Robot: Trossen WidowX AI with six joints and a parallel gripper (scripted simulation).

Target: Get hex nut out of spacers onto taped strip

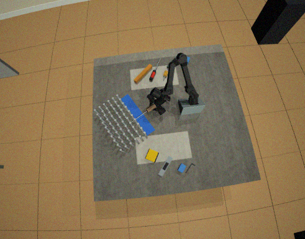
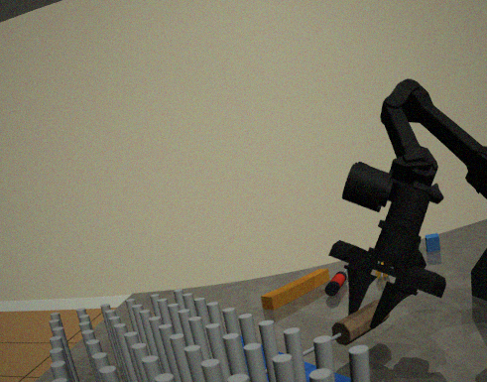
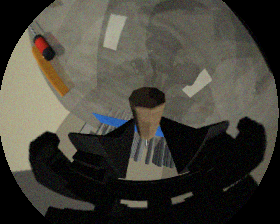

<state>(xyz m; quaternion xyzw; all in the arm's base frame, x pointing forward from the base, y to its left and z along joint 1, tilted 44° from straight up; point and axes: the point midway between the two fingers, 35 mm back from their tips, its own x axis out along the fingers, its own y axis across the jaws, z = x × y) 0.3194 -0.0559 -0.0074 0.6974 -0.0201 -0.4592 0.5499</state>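
While our gripper is clamped part-open on the wooden handle, its thin metal shaft crosses above the blue strip toward the upright spacers. Nut's location: we can't tell; spacers may hide it. Red-black screwdriver lies beside the orange bar.

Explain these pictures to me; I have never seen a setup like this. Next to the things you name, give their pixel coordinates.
The machine is one black robot arm ending in a gripper (image 1: pixel 151 107) (image 2: pixel 363 317) (image 3: pixel 146 120) with two fingers. The top picture looks down on the table, the exterior one looks across it from beside the standing metal spacers (image 2: pixel 178 355), and the wrist one looks out past the fingers. They grip the wooden handle (image 1: pixel 151 108) (image 2: pixel 357 326) (image 3: pixel 148 117) of a thin-shafted tool, which reaches over the blue strip (image 1: pixel 132 107) toward the spacers. Around lie a red-and-black screwdriver (image 1: pixel 153 75) (image 2: pixel 335 284) (image 3: pixel 44 47) and an orange bar (image 1: pixel 143 74) (image 2: pixel 296 289) (image 3: pixel 51 71).
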